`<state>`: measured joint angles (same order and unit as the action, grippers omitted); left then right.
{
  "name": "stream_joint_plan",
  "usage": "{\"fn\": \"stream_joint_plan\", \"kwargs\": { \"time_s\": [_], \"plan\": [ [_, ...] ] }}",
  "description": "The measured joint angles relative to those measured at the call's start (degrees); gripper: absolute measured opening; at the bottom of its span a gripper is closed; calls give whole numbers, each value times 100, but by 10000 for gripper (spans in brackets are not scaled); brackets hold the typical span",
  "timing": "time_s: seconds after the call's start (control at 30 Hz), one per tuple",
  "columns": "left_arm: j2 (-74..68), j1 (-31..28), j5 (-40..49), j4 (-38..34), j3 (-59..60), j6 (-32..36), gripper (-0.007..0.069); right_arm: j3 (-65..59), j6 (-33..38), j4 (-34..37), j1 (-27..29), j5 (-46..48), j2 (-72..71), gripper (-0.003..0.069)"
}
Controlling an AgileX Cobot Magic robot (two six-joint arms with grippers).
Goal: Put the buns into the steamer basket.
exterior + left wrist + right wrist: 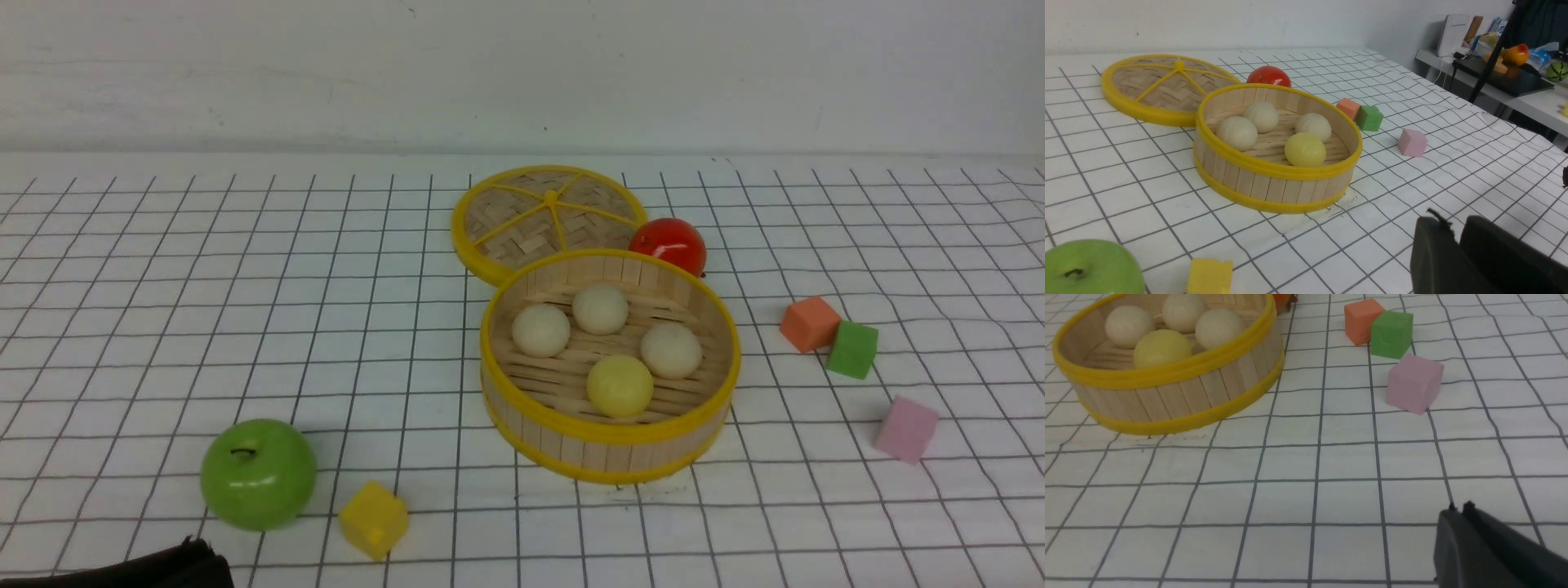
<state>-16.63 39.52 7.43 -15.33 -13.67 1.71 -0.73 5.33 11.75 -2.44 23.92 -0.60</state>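
Note:
The steamer basket (608,430) stands at the table's middle. Inside it lie three cream buns (540,330) (600,309) (671,350) and one pale yellow bun (620,385). The basket (1265,185) and yellow bun (1305,149) also show in the left wrist view, and the basket (1167,400) in the right wrist view. My left gripper (1457,228) is partly open and empty, low over the table near the front left. A dark part of it shows at the front view's bottom left corner (184,565). My right gripper (1458,508) is shut and empty, near the front right, away from the basket.
The flat woven lid (549,212) lies behind the basket, with a red fruit (669,243) beside it. A green apple (259,474) and a yellow cube (374,519) sit front left. Orange (809,323), green (852,349) and pink (906,429) cubes sit to the right.

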Motion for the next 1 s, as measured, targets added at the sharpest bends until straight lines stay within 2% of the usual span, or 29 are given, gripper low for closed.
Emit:
{"fn": "stream_joint_plan", "kwargs": {
  "time_s": [0.67, 0.83, 0.9, 1.0],
  "plan": [
    [0, 0, 0, -11, 0, 0, 99, -7, 0, 20, 6, -34, 0, 0],
    [0, -34, -384, 11, 50, 16, 99, -7, 0, 20, 6, -34, 0, 3],
    [22, -247, -790, 41, 135, 28, 99, -7, 0, 20, 6, -34, 0, 4],
    [392, -1298, -1329, 76, 444, -228, 74, -7, 0, 20, 6, -34, 0, 10]
  ]
}}
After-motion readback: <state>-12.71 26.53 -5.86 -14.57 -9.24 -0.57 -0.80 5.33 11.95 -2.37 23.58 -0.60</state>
